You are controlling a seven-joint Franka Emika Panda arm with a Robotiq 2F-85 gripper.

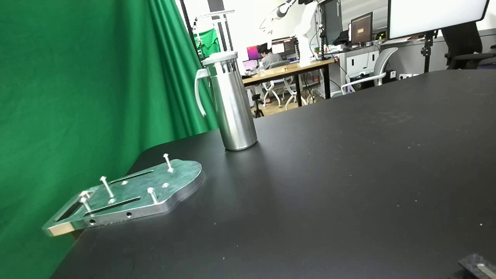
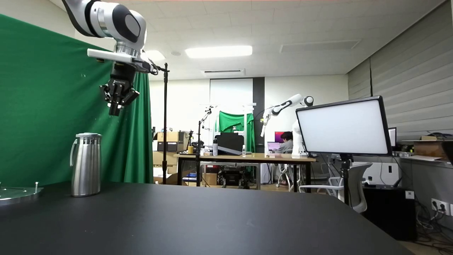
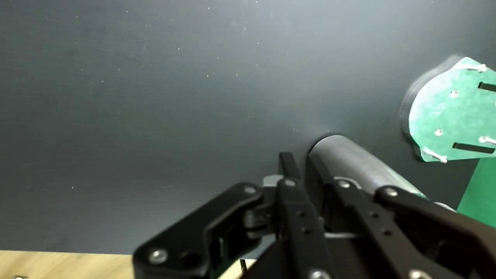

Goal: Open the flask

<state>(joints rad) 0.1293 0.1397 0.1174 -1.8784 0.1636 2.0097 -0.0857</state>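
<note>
Tool (image 3: pixel 302 159) partly hides flask (image 3: pixel 350 159) in wrist view, green plate (image 3: pixel 441 111) nearby.

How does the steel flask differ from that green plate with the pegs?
The flask stands tall and upright; the plate lies low and flat. The flask is silvery with a grey lid; the plate is green-topped with pegs. The flask has a side handle; the plate has long slots. Both rest on the black table.
</note>
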